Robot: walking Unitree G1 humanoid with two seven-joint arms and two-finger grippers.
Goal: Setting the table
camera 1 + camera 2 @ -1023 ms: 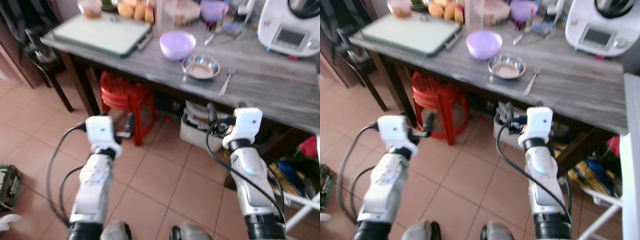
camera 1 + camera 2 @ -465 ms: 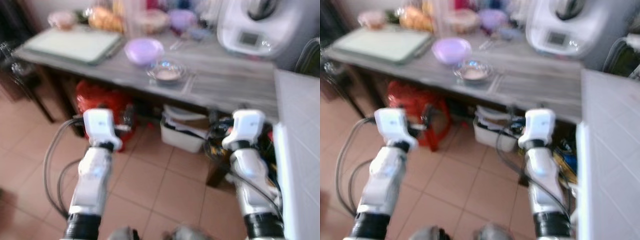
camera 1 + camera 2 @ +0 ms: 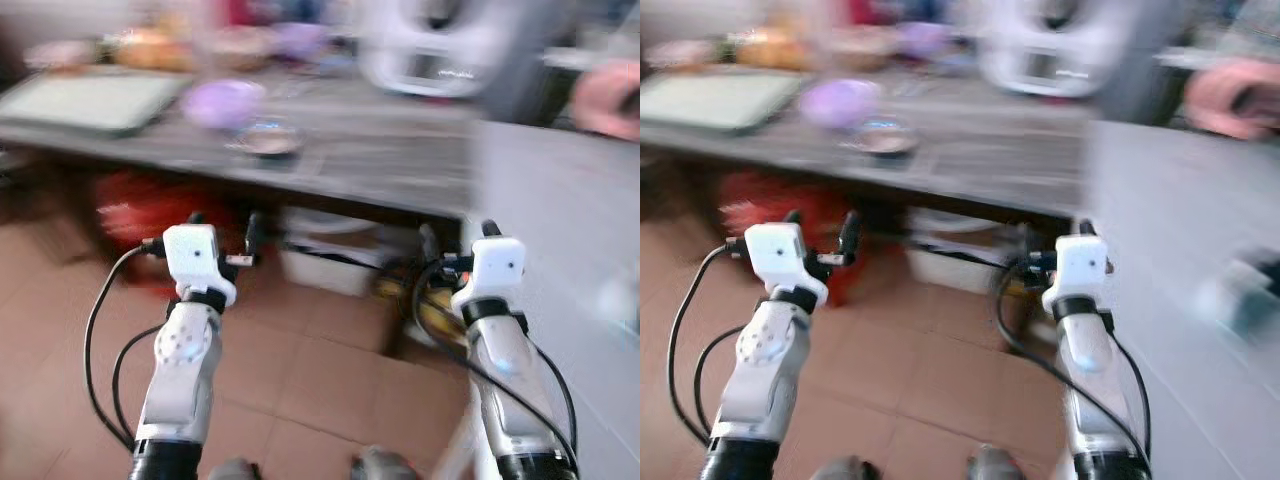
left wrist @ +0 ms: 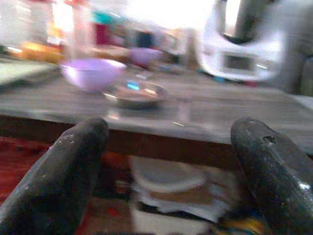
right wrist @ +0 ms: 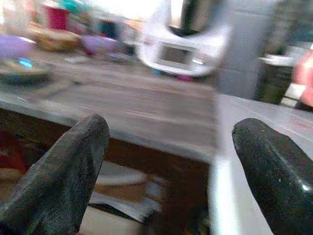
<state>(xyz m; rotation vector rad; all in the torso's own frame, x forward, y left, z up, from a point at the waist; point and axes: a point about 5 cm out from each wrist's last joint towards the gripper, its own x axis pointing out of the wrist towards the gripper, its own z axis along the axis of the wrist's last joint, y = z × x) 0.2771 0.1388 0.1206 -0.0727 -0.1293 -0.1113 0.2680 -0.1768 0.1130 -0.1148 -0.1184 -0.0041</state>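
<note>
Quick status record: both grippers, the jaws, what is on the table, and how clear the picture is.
left gripper: jaws open, empty, held short of the table
right gripper: jaws open, empty, held short of the table
table: grey wood, ahead of both arms
purple bowl: on the table
metal bowl: on the table, beside the purple bowl
white kitchen machine: at the back of the table
image: head views blurred

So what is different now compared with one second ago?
The camera has swung to the robot's right: the table and its purple bowl and steel bowl slid leftward in view, and a grey counter came in. Nothing was grasped. Left gripper and right gripper remain open, empty, short of the table.
</note>
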